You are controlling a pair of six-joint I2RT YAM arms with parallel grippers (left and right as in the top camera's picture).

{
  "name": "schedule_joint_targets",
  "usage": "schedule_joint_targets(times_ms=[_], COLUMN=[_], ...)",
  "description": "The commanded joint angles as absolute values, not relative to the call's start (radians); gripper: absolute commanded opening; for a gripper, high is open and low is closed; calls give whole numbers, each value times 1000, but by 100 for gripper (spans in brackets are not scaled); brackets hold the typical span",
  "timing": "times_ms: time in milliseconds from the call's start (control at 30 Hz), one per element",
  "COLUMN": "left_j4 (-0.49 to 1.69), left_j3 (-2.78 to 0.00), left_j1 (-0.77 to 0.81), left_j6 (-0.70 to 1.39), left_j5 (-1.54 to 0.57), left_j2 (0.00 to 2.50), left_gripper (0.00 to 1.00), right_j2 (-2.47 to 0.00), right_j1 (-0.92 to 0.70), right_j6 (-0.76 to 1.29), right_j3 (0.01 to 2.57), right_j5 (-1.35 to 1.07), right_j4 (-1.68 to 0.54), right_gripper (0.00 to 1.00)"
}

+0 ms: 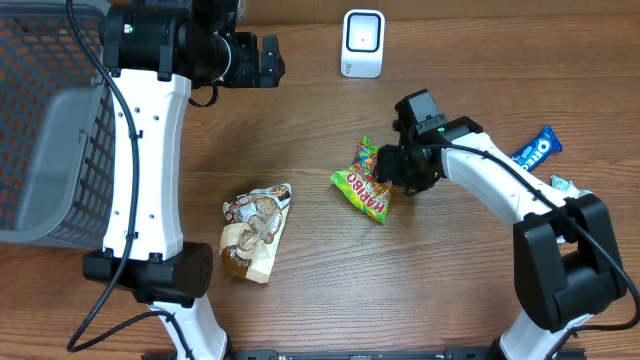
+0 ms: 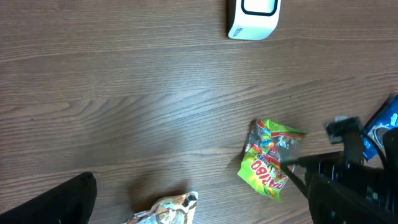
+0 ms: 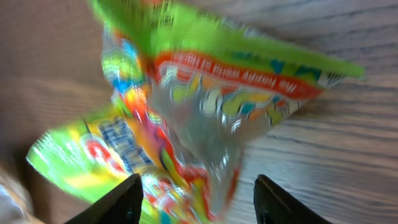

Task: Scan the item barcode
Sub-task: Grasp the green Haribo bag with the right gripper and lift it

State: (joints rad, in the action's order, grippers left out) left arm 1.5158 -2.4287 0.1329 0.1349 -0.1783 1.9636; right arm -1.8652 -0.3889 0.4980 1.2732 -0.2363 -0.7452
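Wooden tabletop [image 1: 330,290] from overhead: gummy bag [image 1: 362,188] lies mid-table at the right pincer [image 1: 398,170], scanner [image 1: 362,42] well apart, left pincer [image 1: 265,60] spread wide. Left wrist view shows the bag lying flat. Right wrist view alone shows that pincer's fingers [image 3: 118,202] apart, straddling the bag.

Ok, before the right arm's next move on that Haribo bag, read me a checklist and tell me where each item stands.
1. Right gripper open: ok. The jaws stand apart with the Haribo bag between them, not pinched.
2. Bag supported: ok. It lies on the table.
3. Barcode facing a camera: cannot tell. No barcode shows in any view.
4. Way to the scanner: ok. Only bare wood lies between it and the bag.
5. Left gripper out of the way: ok. It is open, empty, and well apart from the bag.
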Motion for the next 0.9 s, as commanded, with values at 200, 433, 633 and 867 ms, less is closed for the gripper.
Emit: schedule_joint_targets(times_ms=[200,433,633,867], left_j4=[1514,1514,1514,1514], left_j3=[-2437,-2437,-2437,-2437], left_j1=[131,131,131,131], left_j6=[127,127,127,127], left_j5=[-173,-173,-173,-173], left_j2=[1955,1955,1955,1955], left_gripper=[100,100,100,100], right_j2=[-1844,-1883,-1990,-1996], right_j1=[-493,-551,-592,-579], right_j6=[952,966,965,908], right_j3=[1200,1183,1183,1187], right_j5=[-10,51,-36,-172], right_j4=[-554,-545,-475,-478], right_gripper=[65,66,69,15])
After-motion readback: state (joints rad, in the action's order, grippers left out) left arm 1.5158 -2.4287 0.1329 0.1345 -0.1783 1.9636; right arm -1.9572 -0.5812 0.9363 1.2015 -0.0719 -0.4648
